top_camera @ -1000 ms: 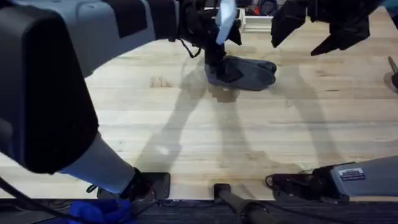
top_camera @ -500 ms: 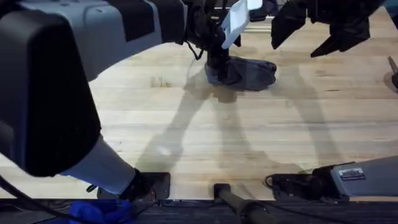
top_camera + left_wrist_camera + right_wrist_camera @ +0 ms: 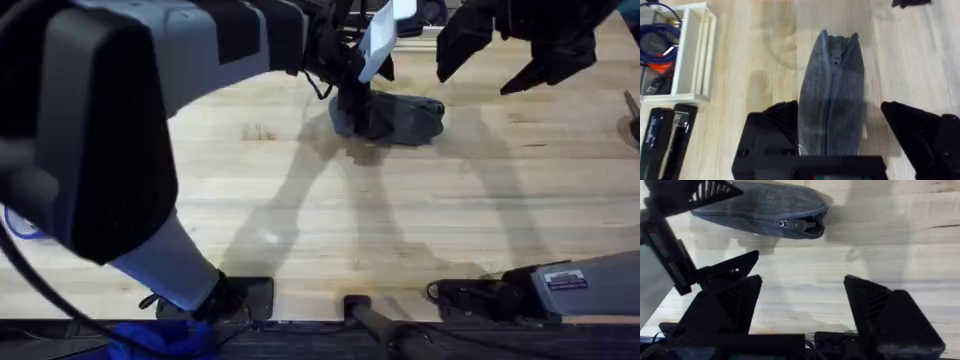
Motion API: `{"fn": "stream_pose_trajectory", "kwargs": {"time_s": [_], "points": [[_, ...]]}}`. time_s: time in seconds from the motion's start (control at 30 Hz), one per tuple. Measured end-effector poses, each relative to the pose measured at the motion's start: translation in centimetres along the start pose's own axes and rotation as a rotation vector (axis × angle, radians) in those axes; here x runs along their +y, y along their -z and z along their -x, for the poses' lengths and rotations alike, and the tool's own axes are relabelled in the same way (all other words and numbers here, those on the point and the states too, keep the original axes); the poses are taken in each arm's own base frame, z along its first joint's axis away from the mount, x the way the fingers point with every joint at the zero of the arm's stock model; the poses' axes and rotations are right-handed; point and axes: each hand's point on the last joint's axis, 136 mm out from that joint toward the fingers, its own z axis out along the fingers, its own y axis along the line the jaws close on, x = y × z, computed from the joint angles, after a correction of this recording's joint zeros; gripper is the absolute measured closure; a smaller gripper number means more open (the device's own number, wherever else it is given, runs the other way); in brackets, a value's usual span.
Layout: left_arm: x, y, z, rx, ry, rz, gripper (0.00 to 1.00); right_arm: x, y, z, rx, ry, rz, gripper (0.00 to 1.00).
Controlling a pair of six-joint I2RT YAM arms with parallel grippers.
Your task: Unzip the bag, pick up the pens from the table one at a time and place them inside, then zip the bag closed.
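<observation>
**Grey pouch on the counter, left end effector above one end**

The grey felt pencil pouch (image 3: 395,115) lies on the light wooden counter (image 3: 420,220) toward its far side, zipper facing up. In the left wrist view the zipper runs along the pouch's length and looks closed, with the pull at the end away from that camera; the right wrist view shows the same pull sitting at the rounded tip of the pouch (image 3: 765,210).

The left end effector (image 3: 860,127) is above the pouch's near-left end, fingers spread apart. One finger (image 3: 775,125) hovers above the fabric's side, while the other stands just off the opposite side, so the pouch (image 3: 832,100) lies below them unclamped.

The right end effector (image 3: 500,60) hovers above the counter just right of the pouch, its fingers wide apart and holding nothing.

A black stapler (image 3: 665,140) and a white tray (image 3: 687,55) of cables lie on the counter beside the pouch.
</observation>
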Motion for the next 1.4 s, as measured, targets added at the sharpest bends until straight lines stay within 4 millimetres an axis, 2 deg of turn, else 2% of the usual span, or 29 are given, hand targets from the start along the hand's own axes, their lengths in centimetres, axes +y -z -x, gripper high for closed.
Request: {"fn": "stream_pose_trajectory", "kwargs": {"time_s": [0.3,0.37,0.43,0.5,0.63,0.67,1.03,1.17,1.4], "points": [[-0.2,-1.1,-0.5,-0.021,0.01,-0.027,0.021,0.0,0.0,0.0,0.001,0.002,0.0,0.005],[-0.1,-1.2,-0.6,-0.022,0.01,-0.03,0.155,0.0,0.0,0.0,0.001,0.005,0.0,0.005],[-0.1,-1.3,-0.7,-0.022,0.01,-0.03,0.239,0.0,0.0,0.0,0.002,0.006,-0.001,0.005],[-0.1,-1.3,-0.6,-0.026,0.007,-0.028,0.378,0.0,0.0,0.0,0.002,0.006,-0.001,0.005],[0.2,-1.3,-0.4,-0.034,-0.001,-0.021,0.727,0.0,0.0,0.0,0.002,0.006,-0.001,0.005],[0.3,-1.3,-0.4,-0.036,-0.008,-0.017,0.949,0.0,0.0,0.0,0.001,0.007,0.0,0.005],[0.3,-1.3,-0.3,-0.036,-0.009,-0.016,0.957,-0.1,0.3,-0.2,-0.002,0.009,0.0,0.006],[0.3,-1.3,-0.3,-0.037,-0.01,-0.016,0.957,-0.6,1.7,-0.5,-0.038,-0.001,0.01,0.005],[0.3,-1.3,-0.3,-0.037,-0.01,-0.016,0.957,-2.9,4.7,-1.6,-0.085,-0.079,0.086,0.005]]}}
